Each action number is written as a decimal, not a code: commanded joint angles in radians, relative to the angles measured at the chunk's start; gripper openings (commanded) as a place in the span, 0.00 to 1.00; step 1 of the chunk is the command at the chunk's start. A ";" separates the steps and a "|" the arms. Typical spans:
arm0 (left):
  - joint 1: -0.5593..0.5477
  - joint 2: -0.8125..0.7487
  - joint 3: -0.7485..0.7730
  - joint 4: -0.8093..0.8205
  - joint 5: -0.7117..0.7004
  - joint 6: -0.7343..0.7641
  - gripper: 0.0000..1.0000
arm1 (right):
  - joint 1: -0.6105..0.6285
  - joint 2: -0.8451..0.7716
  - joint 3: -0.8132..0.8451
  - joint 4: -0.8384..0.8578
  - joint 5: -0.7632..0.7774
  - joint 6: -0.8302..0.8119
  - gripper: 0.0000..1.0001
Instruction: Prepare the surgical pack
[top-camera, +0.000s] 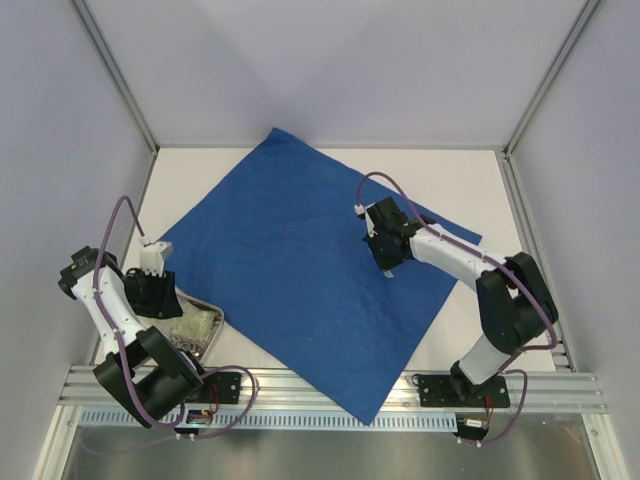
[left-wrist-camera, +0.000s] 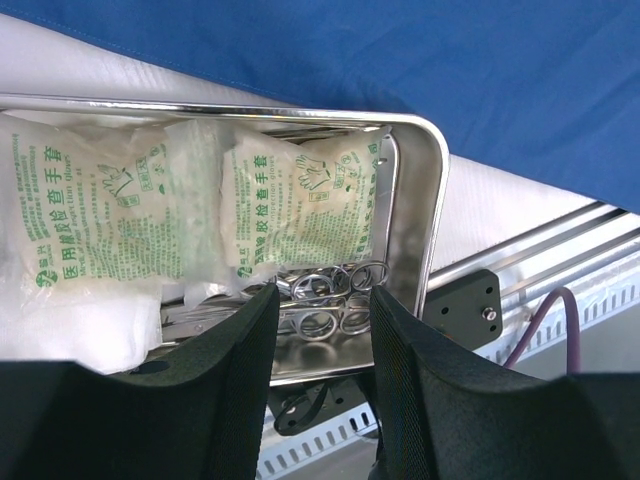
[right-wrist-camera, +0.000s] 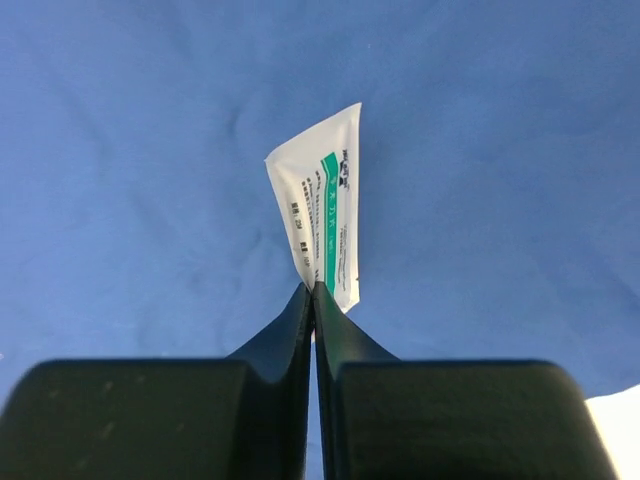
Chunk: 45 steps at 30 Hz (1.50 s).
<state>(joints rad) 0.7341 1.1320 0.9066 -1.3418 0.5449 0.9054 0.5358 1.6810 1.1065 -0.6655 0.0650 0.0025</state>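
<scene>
Risk: right gripper (right-wrist-camera: 314, 292) is clamped on just the bottom edge of a white sachet (right-wrist-camera: 322, 195) above the drape (top-camera: 290, 280), which lies flat mid-table. With so thin a pinch, it could slip or twist out. Left gripper (left-wrist-camera: 322, 330) is part open and empty over the tray (left-wrist-camera: 432, 200).

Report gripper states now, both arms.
Left gripper: open, empty, by the steel tray.
Right gripper: shut on a small white packet with a green stripe, over the blue drape.

Two white-and-black arms (top-camera: 108, 305), purple cables (top-camera: 122, 202), black gripper fingers (left-wrist-camera: 230, 390)
</scene>
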 joint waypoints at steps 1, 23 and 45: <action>-0.002 -0.017 0.023 -0.036 0.013 -0.023 0.50 | 0.007 -0.124 -0.036 0.136 0.025 0.063 0.00; -0.004 -0.242 0.264 -0.083 -0.123 -0.220 0.51 | 0.518 0.274 0.566 0.397 -0.560 0.339 0.01; -0.002 -0.325 0.321 -0.183 -0.068 -0.227 0.51 | 0.699 0.948 1.306 0.276 -0.676 0.340 0.01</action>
<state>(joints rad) 0.7341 0.8116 1.2411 -1.3468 0.4587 0.6865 1.2339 2.6144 2.3669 -0.3336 -0.6266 0.3843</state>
